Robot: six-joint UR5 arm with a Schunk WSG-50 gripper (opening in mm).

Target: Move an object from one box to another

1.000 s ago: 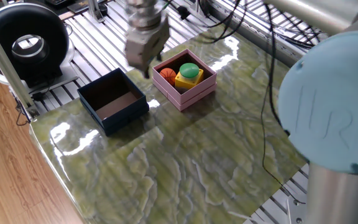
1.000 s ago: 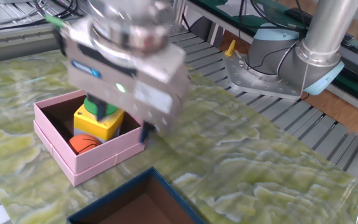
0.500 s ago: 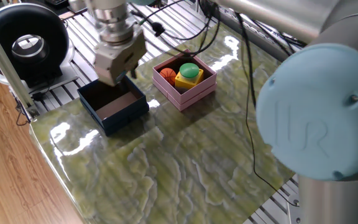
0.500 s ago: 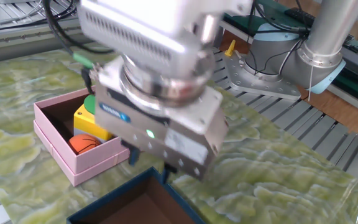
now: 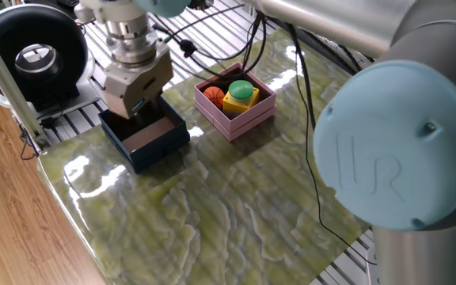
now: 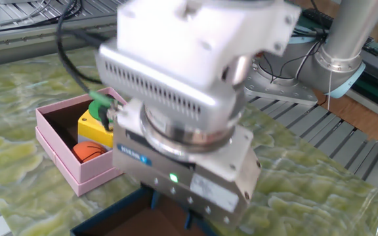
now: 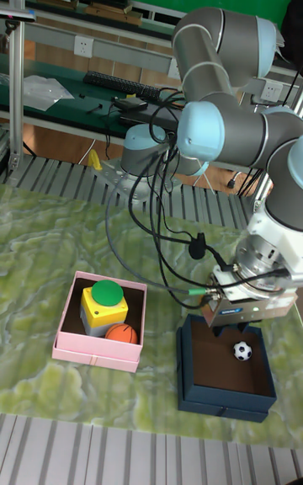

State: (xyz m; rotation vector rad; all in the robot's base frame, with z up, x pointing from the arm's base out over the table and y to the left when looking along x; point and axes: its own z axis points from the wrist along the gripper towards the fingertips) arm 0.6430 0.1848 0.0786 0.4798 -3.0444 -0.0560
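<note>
Green-veined marble covers the worktop, and slatted metal rails can be seen past its edges. The navy-blue box is set near one worktop edge, and the pink box is placed just beside it, the two apart by a narrow strip of marble. Over the navy-blue box the gripper is held, its body squarely above the rear wall and its tips lowered to about rim height. Whether the fingers are apart or together cannot be told: they are hidden under the gripper body in both fixed views and too dark in the tall view.

A small black-and-white ball is seen lying on the brown floor of the navy-blue box, toward its rear right part, close by the gripper but not touched by it as far as can be judged.

Inside the pink box a yellow block with a green round top is seated, and an orange ball is tucked against it.
</note>
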